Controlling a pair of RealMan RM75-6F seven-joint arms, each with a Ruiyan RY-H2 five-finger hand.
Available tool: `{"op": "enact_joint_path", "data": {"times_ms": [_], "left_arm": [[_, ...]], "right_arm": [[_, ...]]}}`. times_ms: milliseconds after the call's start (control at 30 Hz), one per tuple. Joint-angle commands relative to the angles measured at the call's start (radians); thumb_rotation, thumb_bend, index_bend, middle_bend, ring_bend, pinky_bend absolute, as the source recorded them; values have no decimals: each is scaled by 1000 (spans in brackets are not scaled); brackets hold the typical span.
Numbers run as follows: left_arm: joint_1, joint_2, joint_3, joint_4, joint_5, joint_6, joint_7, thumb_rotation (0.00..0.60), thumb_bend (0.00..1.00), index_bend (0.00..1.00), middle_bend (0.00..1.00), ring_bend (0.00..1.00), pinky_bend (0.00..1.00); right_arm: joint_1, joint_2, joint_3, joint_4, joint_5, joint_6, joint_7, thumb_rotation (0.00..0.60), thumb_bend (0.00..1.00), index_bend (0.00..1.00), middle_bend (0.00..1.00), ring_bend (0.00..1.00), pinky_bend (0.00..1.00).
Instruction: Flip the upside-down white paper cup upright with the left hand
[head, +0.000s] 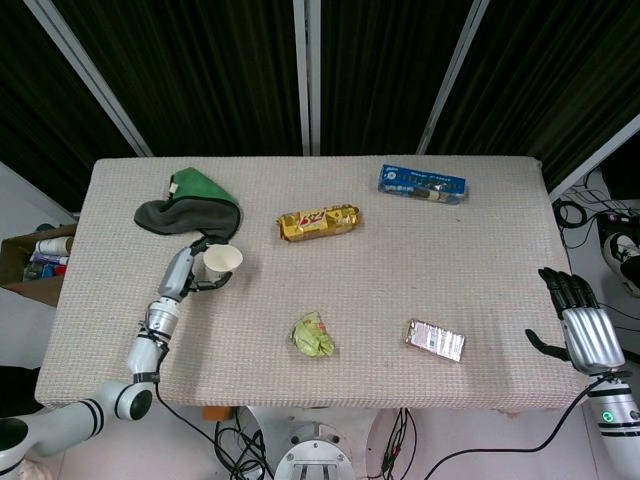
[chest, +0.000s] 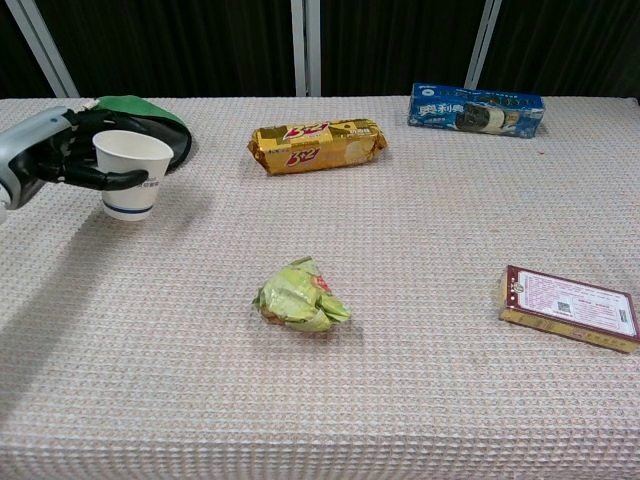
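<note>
The table spreads wide under both cameras, and the task's business sits at its left side, near the green-and-grey cloth. Of the two arms the left one is plainly the nearer: the left hand wraps the cup from the cup's left, thumb across its front wall and fingers behind it in the chest view, while the right hand hangs well apart at the far right edge, fingers spread and holding nothing. The cup's long axis now stands close to vertical, mouth up, its open rim facing the head camera; the flip looks nearly complete, and what remains, as a judgement, is to set the base down squarely and let go. That turns on one thing: whether the base is touching the table or just above it, and neither view settles this, since the chest view shows a shadow close under the cup but no clear contact line. The left hand's thumb shows in front of the cup, within the chest frame. Nearby things stay clear of the cup: the gold biscuit pack to its right, the crumpled wrapper nearer the robot, the blue box and foil packet well apart.
</note>
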Motion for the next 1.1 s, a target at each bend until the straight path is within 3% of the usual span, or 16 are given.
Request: {"op": "enact_joint_path", "data": {"times_ms": [33, 333, 400, 467, 600, 667, 800, 967, 1100], "left_arm": [[10, -36, 18, 83, 26, 5, -5, 600, 225, 279, 190, 171, 234], [48, -9, 37, 94, 48, 77, 76, 597, 225, 171, 153, 113, 183], [57, 5, 42, 80, 54, 98, 112, 564, 225, 159, 139, 104, 172], [67, 27, 47, 53, 64, 123, 145, 494, 225, 151, 125, 100, 164], [87, 117, 65, -48, 95, 166, 236, 444, 225, 144, 115, 98, 165], [101, 197, 75, -134, 86, 160, 328, 455, 224, 144, 115, 98, 165], [159, 398, 76, -381, -18, 177, 653, 599, 224, 144, 115, 99, 165], [253, 477, 100, -481, -63, 343, 955, 600, 224, 158, 116, 99, 165], [347, 528, 144, -545, -59, 442, 986, 600, 224, 167, 116, 99, 165]], "right_arm": [[-1, 0, -1, -1, -2, 1, -1, 600, 176, 20, 90, 31, 89], [-4, 0, -1, -4, -4, 7, -2, 600, 176, 20, 98, 30, 90], [-2, 0, 0, -5, -5, 6, -2, 600, 176, 20, 99, 30, 90], [-1, 1, 0, -6, -7, 6, -3, 600, 176, 20, 99, 30, 90], [0, 9, 2, -12, -8, 7, -7, 600, 176, 20, 99, 30, 90], [1, 17, 3, -15, -5, 4, -8, 600, 176, 20, 99, 30, 90], [4, 47, 9, -26, 0, -1, 11, 600, 179, 20, 100, 30, 89], [11, 87, 1, -21, -16, -14, 88, 600, 212, 36, 103, 30, 90], [9, 84, -1, -4, -32, 2, 110, 600, 213, 55, 105, 30, 90]]}}
